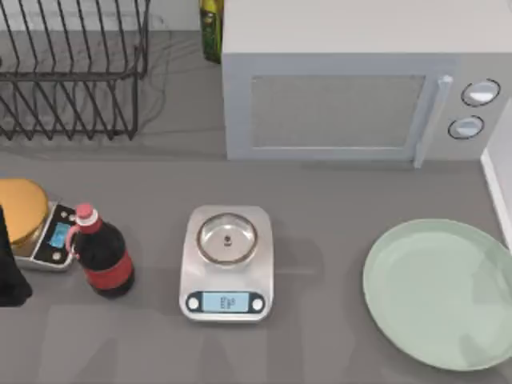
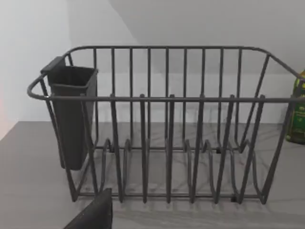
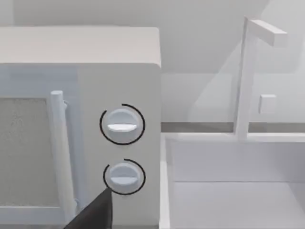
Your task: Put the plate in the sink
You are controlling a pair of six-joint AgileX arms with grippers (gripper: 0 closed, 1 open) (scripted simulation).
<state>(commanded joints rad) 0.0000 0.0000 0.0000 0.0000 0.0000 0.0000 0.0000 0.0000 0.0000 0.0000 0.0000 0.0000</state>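
Down at the lower right of the top view, the plate (image 1: 438,293) lay flat on the grey worktop (image 1: 320,192), its right edge touching the frame's right border and sitting just beside the narrow white rim of the sink (image 1: 496,188), which ran along the right edge of the frame. In the right wrist view the sink (image 3: 228,191) appeared as a white basin directly beside the microwave (image 3: 81,119), with a white tap (image 3: 245,76) standing at its back. The microwave (image 1: 360,96) filled the upper right of the top view, and a kitchen scale (image 1: 227,264) with a steel pan sat at lower centre, well apart from the plate. A dark soda bottle (image 1: 102,254) stood at lower left, touching a second scale (image 1: 48,238) carrying a golden round object (image 1: 22,210). A wire dish rack (image 1: 72,72) occupied the upper left, beside a green bottle (image 1: 211,28). Whether the fingers of either arm were apart or together could not be told.
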